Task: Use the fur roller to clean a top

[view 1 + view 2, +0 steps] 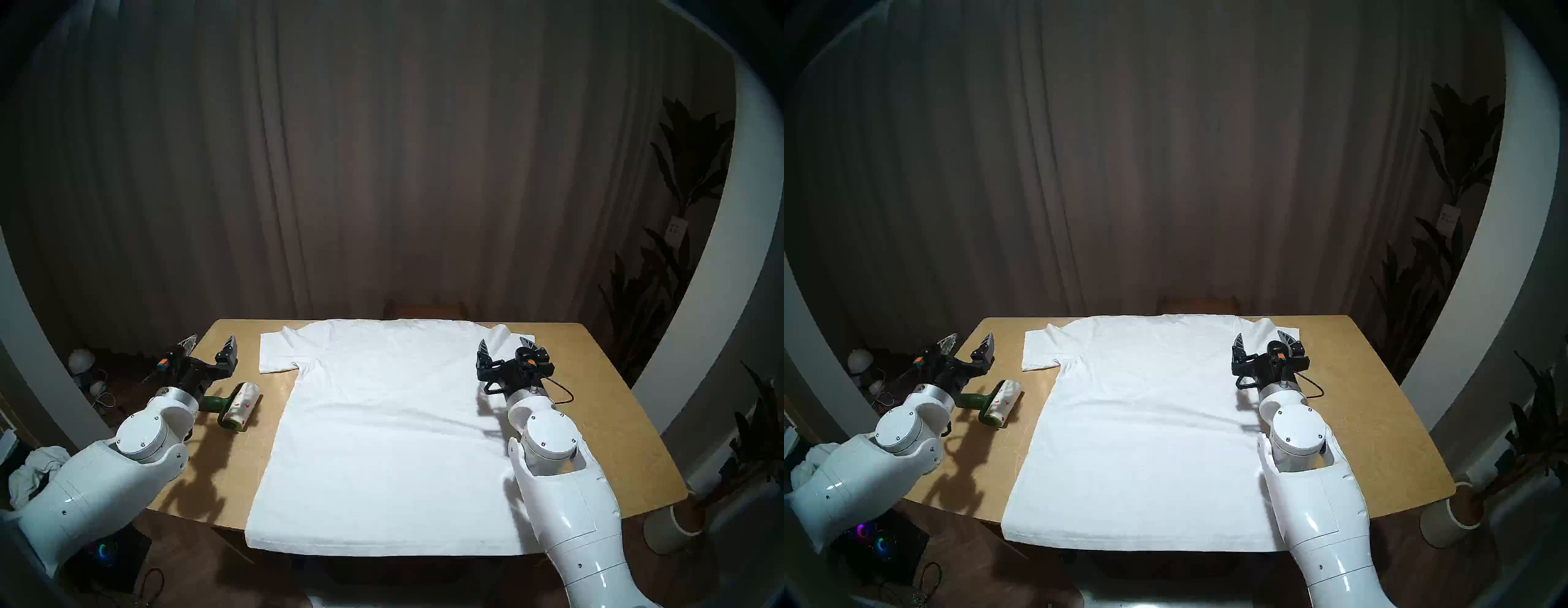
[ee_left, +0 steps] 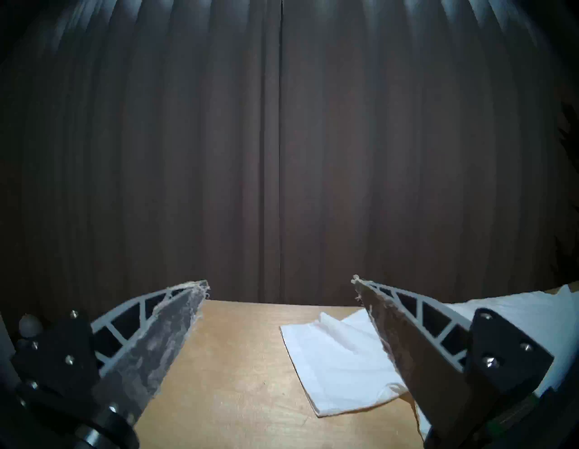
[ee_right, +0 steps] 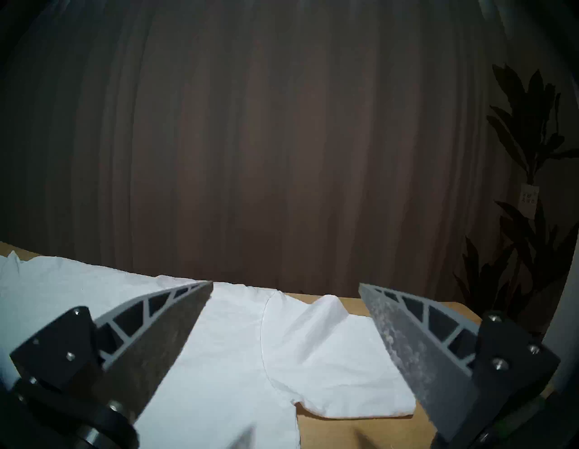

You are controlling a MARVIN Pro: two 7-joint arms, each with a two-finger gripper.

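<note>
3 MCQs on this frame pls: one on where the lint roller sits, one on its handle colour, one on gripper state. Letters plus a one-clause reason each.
1. Where does the fur roller lie?
A. on the table, left of the top
B. on the middle of the top
C. in the right gripper

2. What colour is the roller's handle?
A. red
B. dark green
C. yellow

3. How do the two grippers stand?
A. both open and empty
B. left shut on the roller
C. both shut on the top

Answers:
1 A: in the head views it rests on the bare table, beside the left edge of the top.
2 B: the handle by the left wrist looks dark green.
3 A: the left gripper and the right gripper each show spread fingers with nothing between them.
</note>
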